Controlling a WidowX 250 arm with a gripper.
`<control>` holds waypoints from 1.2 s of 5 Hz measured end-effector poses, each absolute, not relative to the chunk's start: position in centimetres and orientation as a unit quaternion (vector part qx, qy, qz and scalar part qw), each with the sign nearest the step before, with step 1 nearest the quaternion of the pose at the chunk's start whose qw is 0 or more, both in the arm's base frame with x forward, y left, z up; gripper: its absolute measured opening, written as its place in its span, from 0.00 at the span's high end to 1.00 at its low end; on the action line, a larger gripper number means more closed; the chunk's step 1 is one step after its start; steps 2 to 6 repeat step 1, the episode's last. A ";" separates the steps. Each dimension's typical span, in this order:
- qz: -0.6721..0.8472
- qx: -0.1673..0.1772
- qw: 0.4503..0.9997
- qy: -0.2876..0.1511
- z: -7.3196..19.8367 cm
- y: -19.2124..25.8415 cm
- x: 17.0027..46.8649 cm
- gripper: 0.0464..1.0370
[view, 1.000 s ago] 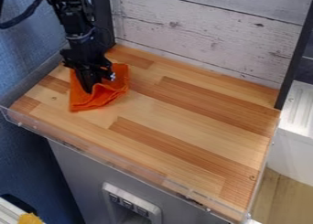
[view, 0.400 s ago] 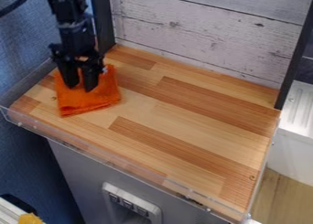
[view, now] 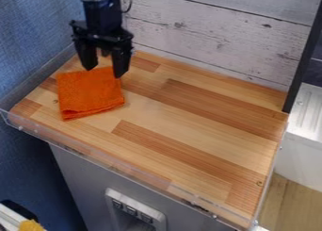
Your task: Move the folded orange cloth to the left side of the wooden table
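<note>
And here's the black two-finger gripper (view: 104, 72), fingers spread, empty, prob. to clear the squarish orange fabric cloth (view: 90, 94) lying flat by its tips, fully supported nr L edge of the light-brown wooden tabletop (view: 189, 136).

Rough, matt orange cloth (view: 90, 94)

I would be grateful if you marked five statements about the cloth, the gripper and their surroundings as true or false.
1. The orange cloth lies on the wooden tabletop. True.
2. The gripper is shut. False: it is open, its fingers apart.
3. The cloth lies at the picture's right. False: it lies toward the left.
4. The gripper is near the cloth's far edge. True.
5. The wall behind the tabletop is solid black. False: it has pale boards.
</note>
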State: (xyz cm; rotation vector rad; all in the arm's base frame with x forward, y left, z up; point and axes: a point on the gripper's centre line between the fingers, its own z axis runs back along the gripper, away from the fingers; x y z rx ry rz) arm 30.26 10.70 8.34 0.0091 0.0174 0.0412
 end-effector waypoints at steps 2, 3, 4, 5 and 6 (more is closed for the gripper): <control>0.016 0.011 1.000 -0.006 10.2 8.4 30.2 0.04; 0.016 0.011 1.000 -0.006 10.2 8.4 30.2 0.04; 0.016 0.011 1.000 -0.006 10.2 8.4 30.2 0.04; 0.016 0.011 1.000 -0.006 10.2 8.4 30.2 0.04; 0.016 0.011 1.000 -0.006 10.2 8.4 30.2 0.04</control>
